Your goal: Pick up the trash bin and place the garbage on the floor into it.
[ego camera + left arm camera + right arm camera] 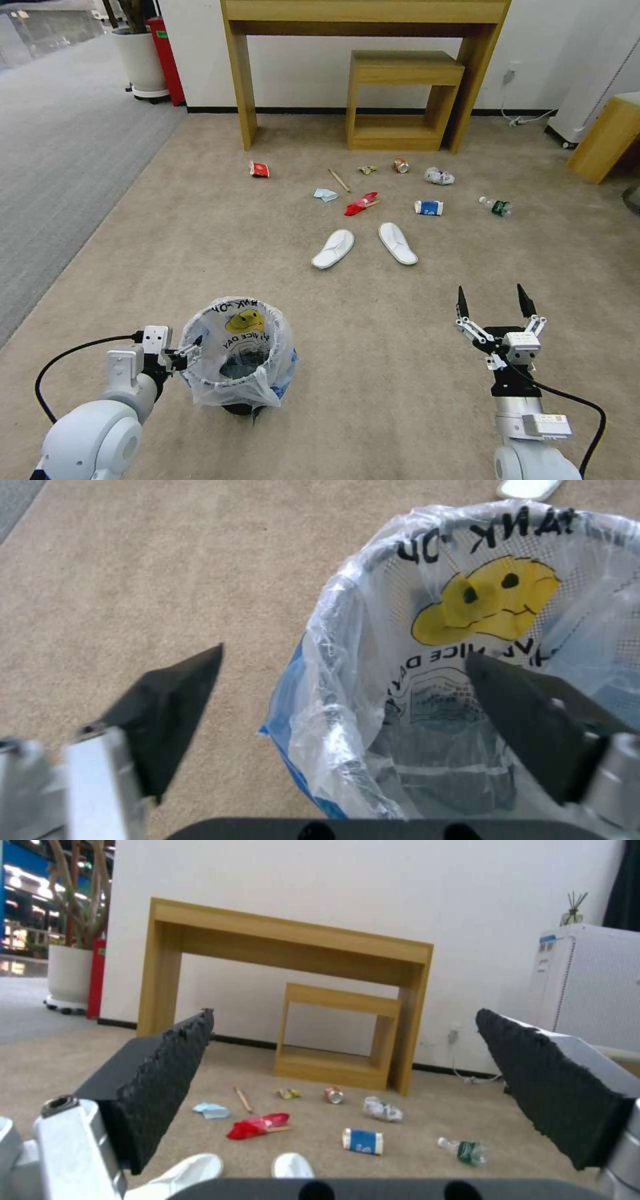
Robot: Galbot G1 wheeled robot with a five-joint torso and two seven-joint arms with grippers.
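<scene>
The trash bin (pixel 237 353), lined with a crinkly bag bearing a yellow smiley, stands on the beige floor (pixel 373 347) at the near left. My left gripper (pixel 190 350) is at its rim. The left wrist view shows that gripper (pixel 343 652) open, one finger (pixel 167 715) outside the bin (pixel 347 690) and the other inside. Farther ahead lies the garbage: two white slippers (pixel 333 249), a red wrapper (pixel 360 203), a paper cup (pixel 429 207), a bottle (pixel 497 207), a can (pixel 401 165) and crumpled paper (pixel 439 176). My right gripper (pixel 495 303) hovers open at the near right, holding nothing.
A wooden desk (pixel 363 13) with a small wooden stool (pixel 403 67) under it stands against the far wall. A potted plant (pixel 140 60) sits at the back left beside grey carpet (pixel 53 153). Wooden furniture (pixel 607 140) and a white appliance (pixel 587 985) stand at the right.
</scene>
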